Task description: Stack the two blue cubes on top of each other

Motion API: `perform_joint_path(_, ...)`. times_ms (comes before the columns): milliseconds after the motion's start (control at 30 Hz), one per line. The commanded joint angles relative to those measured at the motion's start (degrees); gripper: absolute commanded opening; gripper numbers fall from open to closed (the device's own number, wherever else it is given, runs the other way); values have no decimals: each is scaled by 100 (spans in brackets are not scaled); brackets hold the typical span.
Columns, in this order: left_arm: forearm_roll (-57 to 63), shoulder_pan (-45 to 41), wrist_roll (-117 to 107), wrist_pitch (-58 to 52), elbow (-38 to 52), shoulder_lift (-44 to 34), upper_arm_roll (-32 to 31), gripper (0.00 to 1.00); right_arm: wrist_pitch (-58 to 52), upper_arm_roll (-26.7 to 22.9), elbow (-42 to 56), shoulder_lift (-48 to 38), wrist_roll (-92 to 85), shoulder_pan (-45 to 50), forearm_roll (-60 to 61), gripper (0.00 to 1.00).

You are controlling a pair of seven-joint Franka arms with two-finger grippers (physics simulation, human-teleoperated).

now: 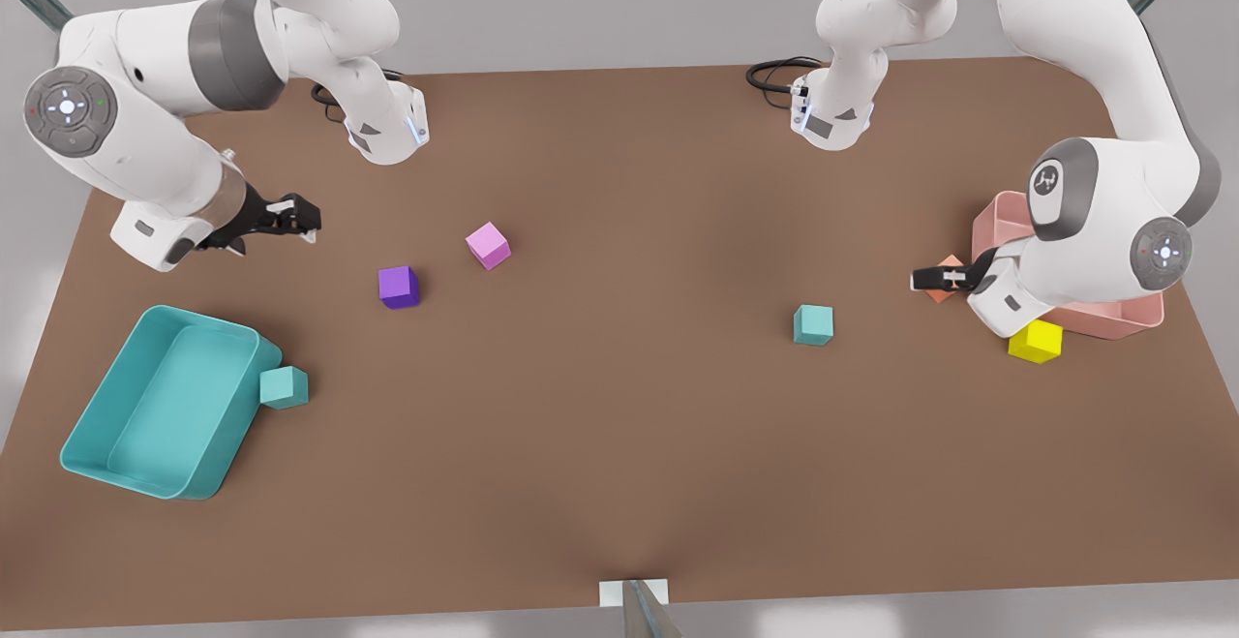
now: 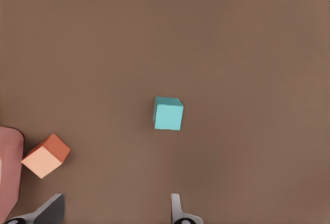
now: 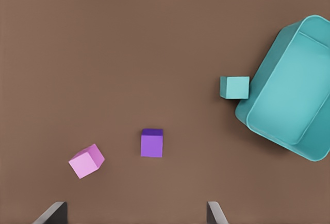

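Step in hand: the very start, by my reading — both blue cubes lie apart on the brown surface [image 1: 619, 444] and neither is gripped

Blue cube by the tray [image 1: 284, 387]: sits on the surface touching the outer wall of the teal tray [image 1: 97, 406], at the front view's left; in the right wrist view it shows as the same cube [image 3: 234, 87] against the tray's wall [image 3: 268, 74]

Second blue cube [image 1: 813, 324]: stands alone on open surface toward the front view's right, well apart from the first; in the left wrist view it lies ahead of the fingers [image 2: 168, 113]

Left hand [image 1: 937, 278]: at the front view's right, hanging above the orange cube [image 1: 944, 275] next to the pink tray [image 1: 1002, 217]; its fingers [image 2: 177, 208] stand wide apart and hold nothing

Right hand [image 1: 290, 217]: at the front view's left, above bare surface, with the purple cube [image 1: 399, 287] and pink cube [image 1: 488, 245] near; fingertips [image 3: 214, 212] spread wide, empty

Other things: a yellow cube [image 1: 1035, 341] just beside the pink tray

Next move, as a judgement: one hand must come down over its nearer blue cube and close on it — the lone cube looks the easier grasp, since the other has the tray wall against one face, leaving less room for a finger

Risk: carrying across the surface, the purple and pink cubes lie near the path
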Motion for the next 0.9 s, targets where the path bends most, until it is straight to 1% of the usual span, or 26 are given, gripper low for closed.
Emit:
perform_joint_path(0, -4, 0, 166, 116, 3, -7, -3, 100, 158, -6, 0, 1, -76, -80, -13, 100)
perform_joint_path(33, -4, 0, 166, 116, 3, -7, -3, 100, 158, 3, 17, 27, -76, -71, -57, 100)
perform_joint_path(67, -4, 0, 166, 116, 3, 2, -3, 100, 158, 12, 0, 106, -181, 131, -372, 100)
perform_joint_path(100, -4, 0, 157, 116, 3, 2, 6, 100, 176, 3, -26, 308, -470, 167, -444, 100)
perform_joint_path(167, -4, 0, 157, 116, 3, 11, 6, 100, 377, -49, -53, 1151, -1735, 123, -874, 100)
perform_joint_path(267, -4, 9, 148, 116, -24, 28, -3, 100, 1678, -58, -352, 1583, -3907, -299, -830, 100)
perform_joint_path(333, -4, 9, 148, 116, -24, 46, -3, 100, 2267, -41, -369, 1917, -5638, -809, -260, 100)
perform_joint_path(400, -4, 9, 157, 116, -24, 46, -3, 100, 2575, -41, -439, 2005, -6746, -932, 48, 100)
perform_joint_path(433, -4, 9, 166, 116, -24, 46, -3, 100, 2899, -41, -606, 1996, -7640, -941, 276, 100)
perform_joint_path(467, -4, 9, 166, 116, -24, 46, -3, 100, 3180, -41, -720, 1996, -8159, -950, 374, 100)
perform_joint_path(533, -4, 9, 157, 116, -32, 72, -3, 100, 3779, -41, -949, 1996, -9655, -994, 409, 100)
perform_joint_path(667, -4, 18, 148, 116, -33, 134, 6, 100, 4254, -41, -1196, 2005, -12105, -1055, 760, 100)
perform_joint_path(733, -4, 53, 148, 116, -33, 134, 6, 100, 4262, -41, -1266, 2014, -13144, -1055, 857, 100)
perform_joint_path(767, -4, 53, 157, 116, -33, 151, 6, 100, 4271, -41, -1266, 2032, -13609, -1055, 927, 100)
perform_joint_path(800, -4, 53, 157, 116, -33, 152, 6, 100, 4210, -41, -1257, 2032, -13410, -1055, 945, 100)
perform_joint_path(867, -4, 53, 148, 116, -33, 152, 6, 100, 4025, -67, -1257, 2093, -12240, -1055, 848, 100)
